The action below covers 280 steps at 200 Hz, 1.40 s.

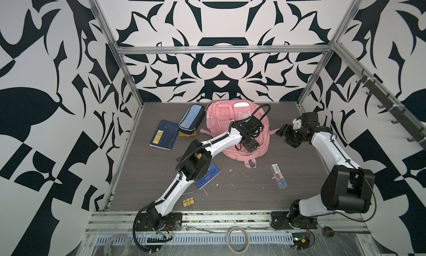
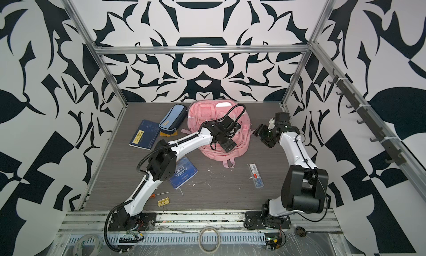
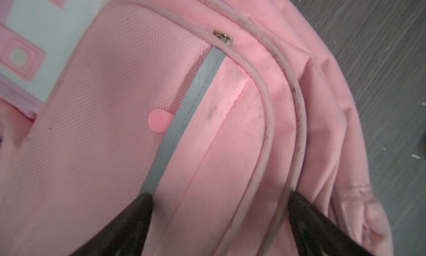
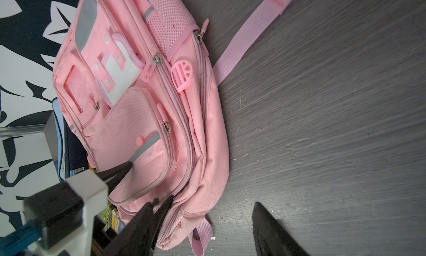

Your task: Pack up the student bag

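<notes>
Fingers [image 3: 129,225] of the left gripper [image 3: 219,195] stand spread wide and empty, directly over the front pocket of the large soft pink fabric student bag [image 1: 217,125], which lies flat beneath them, its zips seemingly closed. The right gripper [image 4: 213,199], fingers parted around nothing, hangs just beside the bag. Well away from both, a blue zip pencil case [image 1: 191,120], a dark blue notebook [image 1: 164,137], a blue paperback book [image 2: 183,175] and a clear pen box [image 1: 279,175] lie outside on the grey wood-grain table [image 1: 253,197]; packing looks barely begun.
</notes>
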{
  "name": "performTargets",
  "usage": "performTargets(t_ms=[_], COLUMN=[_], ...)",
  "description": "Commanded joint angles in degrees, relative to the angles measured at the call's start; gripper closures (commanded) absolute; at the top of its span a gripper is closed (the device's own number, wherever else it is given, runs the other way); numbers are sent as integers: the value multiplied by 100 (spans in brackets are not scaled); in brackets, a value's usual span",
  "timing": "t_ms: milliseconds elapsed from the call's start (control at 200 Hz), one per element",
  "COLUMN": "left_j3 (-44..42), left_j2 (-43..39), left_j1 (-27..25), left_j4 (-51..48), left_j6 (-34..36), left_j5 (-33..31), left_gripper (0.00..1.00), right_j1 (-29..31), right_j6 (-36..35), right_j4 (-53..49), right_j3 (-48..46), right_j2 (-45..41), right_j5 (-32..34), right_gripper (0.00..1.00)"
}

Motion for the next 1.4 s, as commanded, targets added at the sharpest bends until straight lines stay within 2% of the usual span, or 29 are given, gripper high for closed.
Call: performTargets(t_ms=[0, 55, 110, 210, 325, 530, 695, 770, 820, 925, 995, 1095, 1290, 1395], left_j3=[157, 58, -42, -352, -1012, -1825, -2281, -2377, -2378, -2445, -2579, -2721, -2802, -2948], left_j2=[239, 205, 110, -219, -781, -1605, -2319, -2608, -2753, -3074, -3329, -3662, -4109, -4343], left_j1=[-42, -56, -60, -60, -44, 54, 72, 80, 111, 260, 379, 538, 759, 886], left_j4=[-15, 115, 179, 296, 661, 904, 783, 621, 488, 331, 311, 259, -23, -169], left_j6=[265, 246, 260, 358, 418, 491, 687, 725, 715, 541, 427, 356, 532, 558], left_j5=[-601, -773, -678, -276, -163, 103, 836, 1085, 1152, 1243, 1338, 1549, 1825, 2138], left_gripper=[18, 36, 53, 69, 100, 100, 100, 100, 100, 100, 100, 100, 100, 100], right_j1=[-50, -51, -56, -53, -50, -42, 18, 172, 396, 530, 498, 474, 484, 534], right_j6=[-131, -135, -139, -76, -42, -309, -567, -1188, -1812, -3078, -3655, -4500, -5037, -5289], right_j4=[-129, -131, -115, -37, 62, -96, 221, 893, 1371, 2138, 2042, 1367, 1159, 1052], right_j3=[0, 13, 3, -108, -279, -224, -345, -602, -902, -1599, -1630, -1419, -1578, -1661], right_j2=[-189, -194, -214, -330, -500, -582, -736, -1091, -1521, -2351, -2477, -2303, -2315, -2238], right_j5=[41, 41, 50, 33, 48, 129, -169, -772, -919, -984, -881, -1230, -1325, -1143], right_gripper=[31, 31, 31, 32, 33, 34, 34, 36, 35, 23, 20, 20, 20, 19])
